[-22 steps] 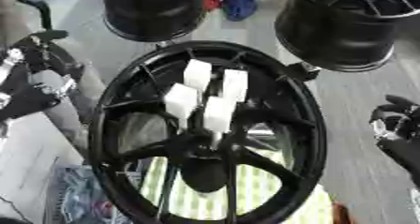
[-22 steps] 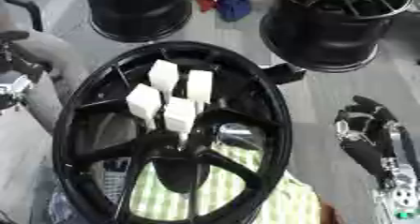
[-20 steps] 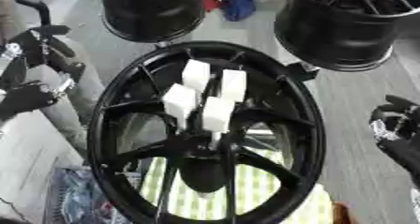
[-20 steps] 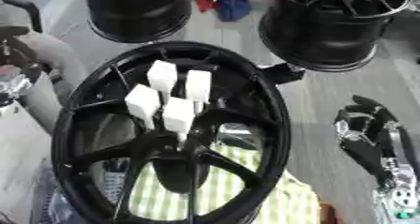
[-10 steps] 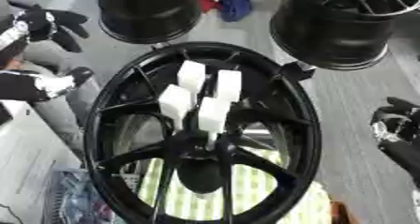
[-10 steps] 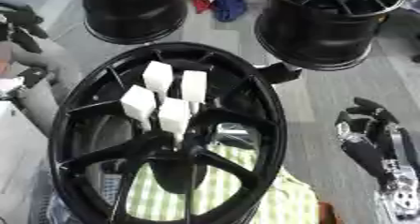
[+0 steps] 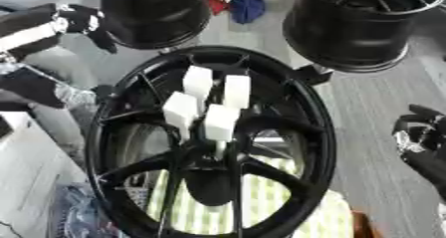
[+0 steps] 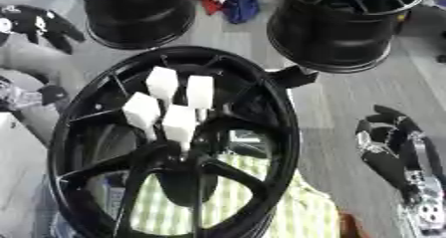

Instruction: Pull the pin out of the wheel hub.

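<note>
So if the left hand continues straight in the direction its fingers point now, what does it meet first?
Probably the white pins at the wheel's hub: the left hand hangs at upper left, fingers spread toward them. Depth is unclear, so it may pass in front.

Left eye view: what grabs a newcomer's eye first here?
Four white pins stand clustered at the center of the big black wheel hub that fills the middle. The left hand is raised at upper left; the right hand idles at right, clear of the hub.
</note>
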### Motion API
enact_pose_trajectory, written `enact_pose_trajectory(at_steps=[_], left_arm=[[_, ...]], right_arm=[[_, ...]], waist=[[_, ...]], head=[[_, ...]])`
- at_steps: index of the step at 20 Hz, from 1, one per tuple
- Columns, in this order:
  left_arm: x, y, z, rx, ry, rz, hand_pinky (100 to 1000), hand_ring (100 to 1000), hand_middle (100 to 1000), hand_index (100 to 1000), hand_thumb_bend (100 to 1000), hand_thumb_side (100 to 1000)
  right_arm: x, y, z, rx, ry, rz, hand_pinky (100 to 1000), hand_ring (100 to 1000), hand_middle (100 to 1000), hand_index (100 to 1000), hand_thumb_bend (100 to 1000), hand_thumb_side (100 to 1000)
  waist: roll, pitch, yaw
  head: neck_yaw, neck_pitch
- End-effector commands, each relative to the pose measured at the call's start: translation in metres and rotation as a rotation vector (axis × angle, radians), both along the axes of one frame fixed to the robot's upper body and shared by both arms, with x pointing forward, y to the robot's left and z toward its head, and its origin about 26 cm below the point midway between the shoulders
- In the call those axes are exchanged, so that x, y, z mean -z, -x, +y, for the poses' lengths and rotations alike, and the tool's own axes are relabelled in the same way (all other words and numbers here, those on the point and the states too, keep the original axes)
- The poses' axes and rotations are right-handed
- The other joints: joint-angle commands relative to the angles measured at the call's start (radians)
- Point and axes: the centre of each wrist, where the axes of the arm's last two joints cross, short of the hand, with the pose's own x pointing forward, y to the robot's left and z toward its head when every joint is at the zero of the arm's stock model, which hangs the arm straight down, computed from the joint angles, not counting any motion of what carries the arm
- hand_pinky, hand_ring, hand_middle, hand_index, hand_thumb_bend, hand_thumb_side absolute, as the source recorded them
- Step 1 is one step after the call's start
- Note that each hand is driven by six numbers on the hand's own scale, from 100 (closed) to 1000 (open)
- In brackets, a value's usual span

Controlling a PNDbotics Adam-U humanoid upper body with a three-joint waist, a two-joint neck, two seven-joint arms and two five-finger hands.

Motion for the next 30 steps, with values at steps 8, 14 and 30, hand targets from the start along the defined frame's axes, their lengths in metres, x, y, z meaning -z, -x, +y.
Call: enact_pose_trajectory(at_steps=[8, 14, 30], left_arm=[[0.006, -0.015, -0.029, 0.039, -0.180, 0.021, 764, 761, 830, 894, 335, 268], [0.019, -0.029, -0.043, 0.033, -0.192, 0.008, 788, 801, 857, 895, 335, 264], [0.032, -0.037, -0.055, 0.045, -0.239, -0.002, 665, 645, 671, 796, 304, 235]], right_arm=[[-0.005, -0.001, -0.005, -0.011, 0.032, -0.010, 674, 590, 651, 798, 159, 208], [-0.005, -0.001, -0.005, -0.013, 0.030, -0.009, 674, 590, 649, 796, 159, 207], [-0.005, -0.001, -0.004, -0.017, 0.028, -0.011, 674, 590, 648, 794, 158, 206]], waist=[[0.007, -0.019, -0.002], [0.005, -0.019, -0.004], [0.005, -0.019, -0.007]], head=[[-0.002, -0.002], [0.002, -0.002], [0.003, -0.002]])
